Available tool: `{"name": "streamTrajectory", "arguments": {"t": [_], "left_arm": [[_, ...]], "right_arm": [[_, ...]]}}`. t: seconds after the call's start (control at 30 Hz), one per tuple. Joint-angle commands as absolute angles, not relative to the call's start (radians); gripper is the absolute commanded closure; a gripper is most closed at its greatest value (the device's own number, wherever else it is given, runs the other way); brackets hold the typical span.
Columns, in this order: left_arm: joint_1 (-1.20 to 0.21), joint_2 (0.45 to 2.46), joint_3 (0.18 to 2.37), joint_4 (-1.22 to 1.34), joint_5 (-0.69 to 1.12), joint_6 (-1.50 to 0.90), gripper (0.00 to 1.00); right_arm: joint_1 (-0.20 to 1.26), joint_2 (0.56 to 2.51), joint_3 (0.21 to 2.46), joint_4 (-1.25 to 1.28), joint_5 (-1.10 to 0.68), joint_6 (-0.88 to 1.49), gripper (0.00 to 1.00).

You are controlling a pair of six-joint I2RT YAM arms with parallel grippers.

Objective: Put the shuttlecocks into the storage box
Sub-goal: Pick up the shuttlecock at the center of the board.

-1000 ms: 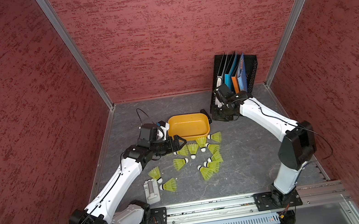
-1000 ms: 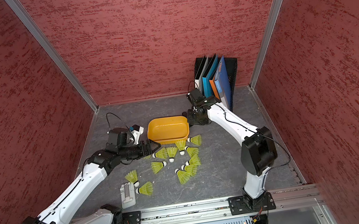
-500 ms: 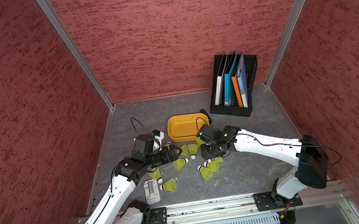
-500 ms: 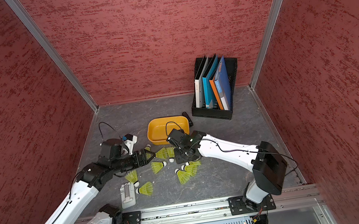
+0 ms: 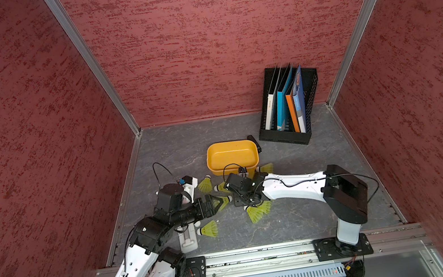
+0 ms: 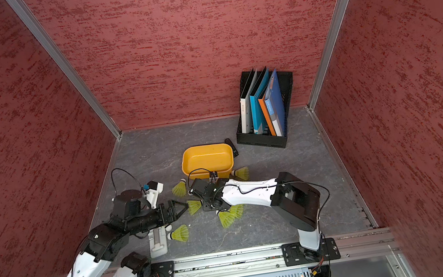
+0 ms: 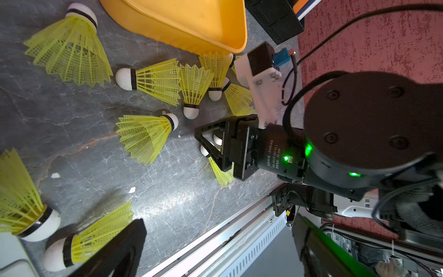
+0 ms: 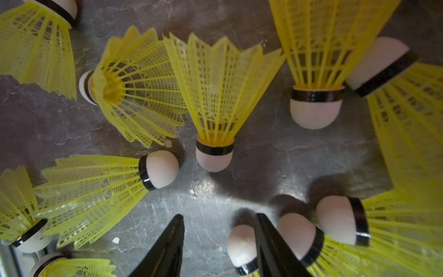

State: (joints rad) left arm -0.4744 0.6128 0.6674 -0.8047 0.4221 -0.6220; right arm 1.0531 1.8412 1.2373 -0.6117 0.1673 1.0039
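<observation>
Table (image 5: 300,216) first: the right gripper (image 8: 219,215) has swung off the file rack (image 5: 282,137) at upper right, down into the shuttlecocks (image 5: 258,211) at centre. The storage box (image 5: 231,155) just above them is empty, so nothing's banked yet. Its jaws sit half open around a white tip, not pinching. The left gripper (image 6: 183,207), jaws spread open, crowds in from frame left.

Shuttlecocks (image 6: 181,234) scattered on the floor (image 6: 271,221) right in front of the box (image 6: 205,148) — left gripper (image 6: 185,206) hovering above them and right gripper (image 6: 209,206) down low among them, tips close together. Rack (image 6: 262,140) stands further back.
</observation>
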Motion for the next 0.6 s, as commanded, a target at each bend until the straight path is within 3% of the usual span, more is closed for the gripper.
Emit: {"name": "streamTrajectory", "arguments": {"t": [0.0,0.57], "left_arm": [[-0.485,0.579,0.646,-0.826,0.428,-0.667,0.0],[-0.501,0.543,0.663,-0.887,0.391,-0.69,0.0]], "right_arm": [[1.059,1.86,1.267,-0.561,0.252,1.058,0.5],[1.036,1.983,1.332,-0.538,0.267,1.04,0.57]]}}
